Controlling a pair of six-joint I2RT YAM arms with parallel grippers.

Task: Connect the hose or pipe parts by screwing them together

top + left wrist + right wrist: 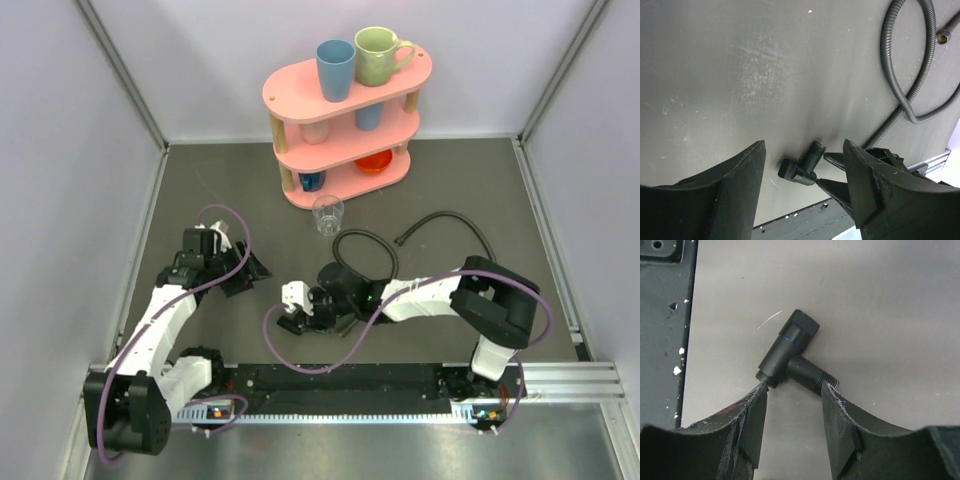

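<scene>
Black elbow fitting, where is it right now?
The fitting lies on the grey table just ahead of the right gripper's open fingertips in the right wrist view, beside the black base rail.

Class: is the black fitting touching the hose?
Apart. The right wrist view shows the whole fitting with bare table around it and no hose; the left wrist view shows the hose lying clear of it.

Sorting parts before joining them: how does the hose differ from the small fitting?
The hose is long, ribbed and looped; the fitting is short, smooth and angled. The fitting lies at the right gripper's fingertips; the hose lies farther back. Both are dark, on the table.
</scene>
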